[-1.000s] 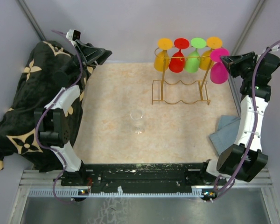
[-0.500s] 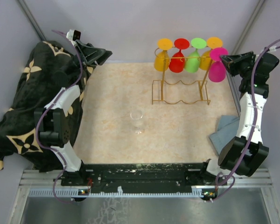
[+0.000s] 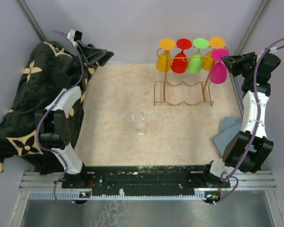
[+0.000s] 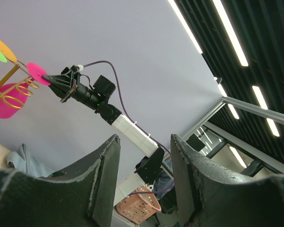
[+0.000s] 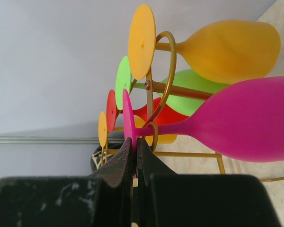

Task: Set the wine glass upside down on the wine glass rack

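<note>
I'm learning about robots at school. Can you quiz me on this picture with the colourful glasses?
1. True or false: the right gripper is shut on the pink glass, holding its foot.
2. Not counting the pink one, how many coloured glasses hang upside down on the gold rack? A) two B) four C) six
3. Which glass stands upright on the table?

Key: 1 true; 2 B; 3 the clear glass.

A black flower-patterned blanket (image 3: 19,109) lies left; a grey cloth (image 3: 226,135), perhaps folded, right.
</note>
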`<state>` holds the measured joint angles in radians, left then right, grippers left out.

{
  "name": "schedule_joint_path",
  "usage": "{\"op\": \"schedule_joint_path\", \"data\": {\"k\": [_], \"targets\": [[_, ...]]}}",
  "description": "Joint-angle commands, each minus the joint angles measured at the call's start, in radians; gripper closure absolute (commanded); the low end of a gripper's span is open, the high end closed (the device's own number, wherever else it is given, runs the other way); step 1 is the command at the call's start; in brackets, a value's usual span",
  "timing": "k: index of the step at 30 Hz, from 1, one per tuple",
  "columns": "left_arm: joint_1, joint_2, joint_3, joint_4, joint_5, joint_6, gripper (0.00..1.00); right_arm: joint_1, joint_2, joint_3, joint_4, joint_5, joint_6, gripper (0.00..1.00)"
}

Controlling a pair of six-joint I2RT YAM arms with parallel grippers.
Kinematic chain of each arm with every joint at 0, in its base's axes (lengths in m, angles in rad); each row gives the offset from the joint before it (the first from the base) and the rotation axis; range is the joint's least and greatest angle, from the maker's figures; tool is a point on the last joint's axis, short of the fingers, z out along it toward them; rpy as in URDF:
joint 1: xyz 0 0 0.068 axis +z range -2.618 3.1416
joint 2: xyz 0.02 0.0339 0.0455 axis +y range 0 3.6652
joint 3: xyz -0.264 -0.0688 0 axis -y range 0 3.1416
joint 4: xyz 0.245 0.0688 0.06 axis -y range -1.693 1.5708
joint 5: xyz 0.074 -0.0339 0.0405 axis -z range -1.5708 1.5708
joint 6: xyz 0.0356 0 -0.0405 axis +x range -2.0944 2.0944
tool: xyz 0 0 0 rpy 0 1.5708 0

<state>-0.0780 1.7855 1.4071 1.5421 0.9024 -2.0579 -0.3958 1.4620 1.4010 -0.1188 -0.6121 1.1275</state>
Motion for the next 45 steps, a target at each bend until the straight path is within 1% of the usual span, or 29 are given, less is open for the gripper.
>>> {"op": "schedule_joint_path", "data": {"k": [1, 3, 5, 17, 23, 28, 39, 45], "targets": [[-0.003, -0.027, 0.004, 0.199, 0.012, 0.005, 0.47, -0.003, 0.005, 0.026, 0.053, -0.005, -0.004, 0.98], [-0.003, -0.025, 0.003, 0.201, 0.012, 0.005, 0.47, -0.003, 0.001, 0.028, 0.047, -0.004, -0.007, 0.89], [-0.002, -0.023, 0.000, 0.204, 0.011, 0.001, 0.47, -0.003, -0.003, 0.031, 0.040, -0.003, -0.009, 0.84], [-0.003, -0.024, -0.008, 0.219, 0.009, -0.008, 0.47, -0.003, -0.058, 0.046, -0.019, 0.014, -0.039, 0.79], [-0.004, -0.023, -0.007, 0.230, 0.009, -0.016, 0.47, -0.003, -0.089, 0.106, -0.115, 0.073, -0.108, 0.77], [-0.005, -0.025, -0.019, 0.241, 0.006, -0.023, 0.48, -0.003, -0.102, 0.139, -0.160, 0.108, -0.150, 0.77], [-0.005, -0.029, -0.020, 0.243, 0.010, -0.027, 0.48, -0.003, -0.084, 0.115, -0.145, 0.092, -0.150, 0.76], [-0.005, -0.034, -0.021, 0.241, 0.011, -0.028, 0.48, -0.004, -0.097, 0.120, -0.168, 0.106, -0.156, 0.76]]}}
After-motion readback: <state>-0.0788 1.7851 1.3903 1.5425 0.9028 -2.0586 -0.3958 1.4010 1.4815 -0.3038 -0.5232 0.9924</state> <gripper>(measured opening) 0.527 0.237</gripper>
